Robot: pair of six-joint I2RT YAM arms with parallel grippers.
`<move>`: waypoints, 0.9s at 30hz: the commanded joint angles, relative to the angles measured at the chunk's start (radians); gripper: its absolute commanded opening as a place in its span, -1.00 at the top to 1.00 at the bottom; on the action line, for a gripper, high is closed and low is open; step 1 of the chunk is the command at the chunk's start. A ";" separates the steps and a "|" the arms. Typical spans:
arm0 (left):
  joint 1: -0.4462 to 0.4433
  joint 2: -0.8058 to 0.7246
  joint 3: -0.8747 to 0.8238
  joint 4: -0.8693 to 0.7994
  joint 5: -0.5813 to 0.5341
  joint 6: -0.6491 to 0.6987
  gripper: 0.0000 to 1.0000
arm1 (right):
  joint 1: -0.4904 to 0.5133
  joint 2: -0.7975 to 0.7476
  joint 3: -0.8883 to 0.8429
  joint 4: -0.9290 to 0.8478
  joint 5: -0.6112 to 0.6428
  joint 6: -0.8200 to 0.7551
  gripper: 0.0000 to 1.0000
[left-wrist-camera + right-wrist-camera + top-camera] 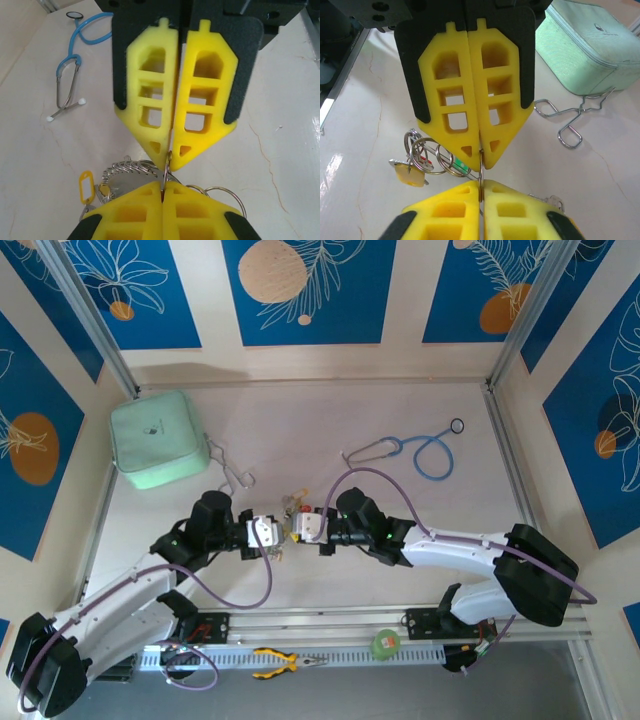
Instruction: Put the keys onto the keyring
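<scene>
We're mid-threading: the left tool [163,187] and right tool [481,189] meet tip to tip, each clamped narrow on a thin metal ring [166,170]. The keys [411,174] and keyring [124,167] bunch just beside the tips. The next move likely calls for a fine, steady slide.

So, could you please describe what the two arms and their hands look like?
Both arms, left arm and right arm, have white link shells with black joints, and a purple cable loops along each. The left hand and right hand each carry two yellow fingers, lattice-cut and tapering to points, on black backing plates.
</scene>
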 commanded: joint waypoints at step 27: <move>0.002 -0.137 0.003 0.016 -0.108 -0.080 -0.31 | -0.007 -0.024 -0.051 -0.032 0.013 -0.225 1.00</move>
